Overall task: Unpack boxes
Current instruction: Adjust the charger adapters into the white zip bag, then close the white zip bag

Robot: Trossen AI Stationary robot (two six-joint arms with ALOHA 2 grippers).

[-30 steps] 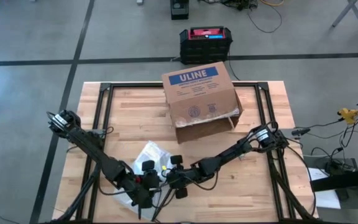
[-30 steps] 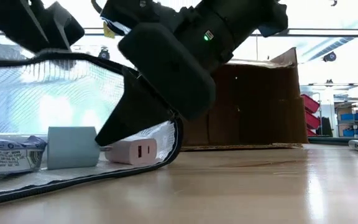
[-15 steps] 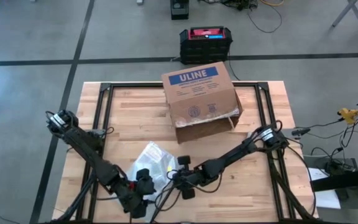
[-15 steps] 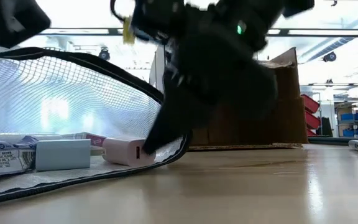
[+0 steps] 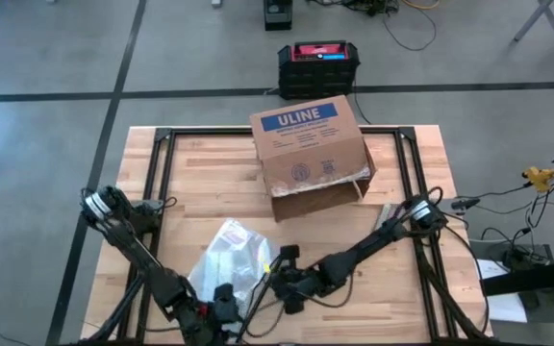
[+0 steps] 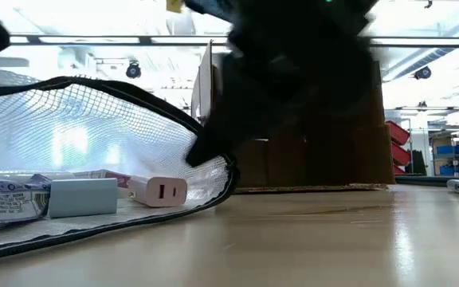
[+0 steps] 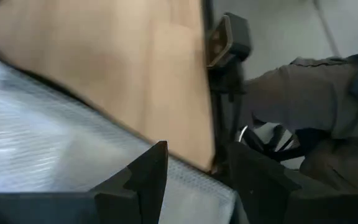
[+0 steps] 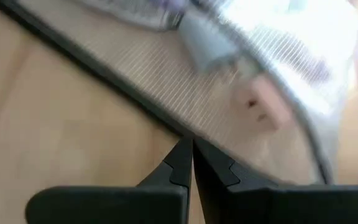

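Note:
The brown ULINE box (image 5: 311,144) lies on its side at the table's far middle, its open flaps facing the near edge. A clear mesh pouch (image 5: 227,264) with a black rim lies near the front edge. It holds a pink charger (image 6: 158,191), a pale blue block (image 6: 82,197) and a printed packet (image 6: 6,199). My right gripper (image 5: 275,277) is shut at the pouch's right rim. My left gripper (image 5: 214,309) is at the pouch's near corner, and its fingers stand apart over the rim (image 7: 191,165). My right gripper meets the pouch's black rim (image 8: 174,132) with its shut fingertips, slanting down from the table's right. In the low view the rim (image 6: 213,163) stands raised off the table there. Whether mesh is pinched between the tips I cannot tell. My left gripper: whether its fingers touch the pouch I cannot tell.
A black-and-red case (image 5: 317,65) stands on the floor beyond the far edge. Black frame rails (image 5: 162,183) run along the table's sides. Bare wood (image 5: 383,288) lies right of the pouch. Grey-green cloth (image 7: 303,93) shows beyond the table's near edge.
My left gripper has gone toward the table's near edge and sunk a little. My right gripper has shifted slightly toward the right while staying at the pouch's rim. The pale blue block has tipped from standing on end to lying flat.

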